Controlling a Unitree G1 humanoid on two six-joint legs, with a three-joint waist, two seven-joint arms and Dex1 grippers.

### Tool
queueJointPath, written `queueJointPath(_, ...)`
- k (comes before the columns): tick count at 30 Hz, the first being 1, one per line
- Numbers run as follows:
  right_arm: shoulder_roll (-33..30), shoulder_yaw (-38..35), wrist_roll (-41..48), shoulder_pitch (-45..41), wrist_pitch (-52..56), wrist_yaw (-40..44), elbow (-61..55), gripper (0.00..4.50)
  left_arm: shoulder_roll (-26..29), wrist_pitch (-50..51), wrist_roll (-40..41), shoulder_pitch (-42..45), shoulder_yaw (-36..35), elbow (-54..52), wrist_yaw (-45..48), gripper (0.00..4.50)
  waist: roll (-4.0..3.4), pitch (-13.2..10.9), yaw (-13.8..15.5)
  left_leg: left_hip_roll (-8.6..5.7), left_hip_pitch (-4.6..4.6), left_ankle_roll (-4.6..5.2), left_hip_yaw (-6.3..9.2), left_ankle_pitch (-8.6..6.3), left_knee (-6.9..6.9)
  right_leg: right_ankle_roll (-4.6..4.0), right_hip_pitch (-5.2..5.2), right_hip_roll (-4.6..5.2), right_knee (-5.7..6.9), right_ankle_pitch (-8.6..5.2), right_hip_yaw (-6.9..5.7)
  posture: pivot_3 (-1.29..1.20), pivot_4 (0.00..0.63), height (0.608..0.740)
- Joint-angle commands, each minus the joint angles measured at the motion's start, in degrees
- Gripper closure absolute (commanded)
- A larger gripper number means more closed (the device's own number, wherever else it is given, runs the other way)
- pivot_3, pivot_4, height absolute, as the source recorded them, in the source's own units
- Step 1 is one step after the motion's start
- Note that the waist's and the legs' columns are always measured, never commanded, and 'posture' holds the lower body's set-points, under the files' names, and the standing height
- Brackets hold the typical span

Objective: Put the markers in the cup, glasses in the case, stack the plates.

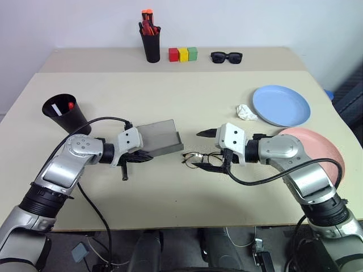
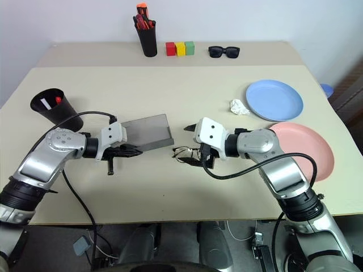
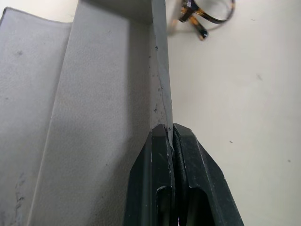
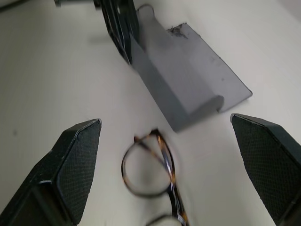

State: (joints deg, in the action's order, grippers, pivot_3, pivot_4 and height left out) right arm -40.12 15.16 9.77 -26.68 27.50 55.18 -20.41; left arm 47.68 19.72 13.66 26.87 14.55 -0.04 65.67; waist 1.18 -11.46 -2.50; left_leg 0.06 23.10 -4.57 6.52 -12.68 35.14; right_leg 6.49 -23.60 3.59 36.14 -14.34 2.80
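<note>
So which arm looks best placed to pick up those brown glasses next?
Probably the right. The right gripper hangs open over the glasses, while the left gripper is shut on the case wall.

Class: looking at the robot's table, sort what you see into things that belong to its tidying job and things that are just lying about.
Belong to the job:
- markers, in the cup
- glasses
- case
- blue plate, pink plate

Just lying about:
- pen holder with orange-red pens
- coloured blocks
- sunglasses
- crumpled white paper
</note>
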Motion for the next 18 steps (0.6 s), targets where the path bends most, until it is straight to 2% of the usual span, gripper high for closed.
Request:
queueJointPath(1, -1.63, 1.87, -4.52, -0.75, -1.94, -0.51, 0.61, 0.00, 0.50, -2.53, -1.31, 1.39, -0.59, 0.36, 2.41, 4.46, 0.00, 0.00, 0.02, 0.00, 0.00, 0.00, 0.00, 0.00, 0.00, 0.01, -0.01, 0.00, 0.01, 0.00, 0.00, 0.00, 0.150, 0.740)
queueJointPath(2, -1.91, 2.33, -5.58, -0.85, -2.42, -0.67, 1.42, 0.00, 0.25, -3.02, -1.69, 1.43, -0.72, 0.82, 2.56, 3.92, 0.00, 0.00, 0.03, 0.00, 0.00, 0.00, 0.00, 0.00, 0.00, 0.02, -0.01, 0.00, 0.01, 0.01, 0.00, 0.00, 0.150, 0.740)
queueJointPath(4, -2.38, 3.10, -7.56, -1.02, -3.36, -0.83, 2.76, 0.00, -0.39, -4.77, -2.68, 1.49, -1.19, 1.62, 1.87, 3.15, 0.00, 0.00, 0.03, 0.00, 0.00, 0.00, 0.00, 0.00, 0.00, 0.03, -0.01, 0.00, 0.01, 0.02, 0.00, 0.00, 0.150, 0.740)
queueJointPath(6, -2.52, 3.50, -9.01, -1.10, -4.39, -0.64, 3.68, 0.00, -2.23, -9.18, -5.13, 1.85, -2.53, 3.10, -2.74, 2.16, 0.00, 0.00, 0.09, 0.00, 0.01, 0.00, 0.00, 0.00, 0.01, 0.05, 0.00, 0.01, 0.01, 0.02, 0.00, 0.00, 0.150, 0.740)
queueJointPath(8, -2.51, 3.95, -10.25, -1.15, -5.52, -0.24, 4.22, 0.00, -4.04, -5.90, -2.42, 2.39, -4.99, 3.28, -4.09, 1.14, 0.00, 0.00, 0.11, 0.00, 0.02, 0.00, 0.00, 0.00, 0.02, 0.06, 0.00, 0.01, 0.01, 0.03, 0.00, 0.00, 0.150, 0.740)
queueJointPath(10, -2.17, 4.46, -11.60, -1.45, -6.48, -0.42, 5.10, 0.00, -4.82, -4.74, 0.60, 1.46, -7.81, 1.26, -4.11, 1.14, 0.00, 0.00, 0.05, 0.00, 0.06, 0.00, 0.00, 0.00, 0.04, 0.07, -0.02, 0.01, 0.01, 0.04, 0.00, 0.00, 0.150, 0.740)
queueJointPath(13, -1.65, 5.07, -13.49, -1.99, -8.03, -0.69, 6.55, 0.79, -4.03, -3.35, 2.91, -1.44, -10.95, -2.76, -4.13, 1.09, 0.00, 0.00, -0.15, 0.00, 0.05, 0.00, 0.00, 0.00, 0.04, 0.07, -0.04, 0.01, 0.03, 0.04, 0.00, 0.00, 0.150, 0.740)
queueJointPath(18, -1.82, 6.04, -16.31, -2.23, -10.74, 0.05, 8.17, 3.44, -2.54, -0.32, 4.82, -9.85, -15.86, -10.24, -6.58, 1.09, -0.01, 0.00, -0.10, 0.00, 0.01, 0.01, 0.00, 0.00, 0.03, 0.07, -0.04, 0.02, 0.06, 0.04, 0.01, 0.00, 0.150, 0.740)
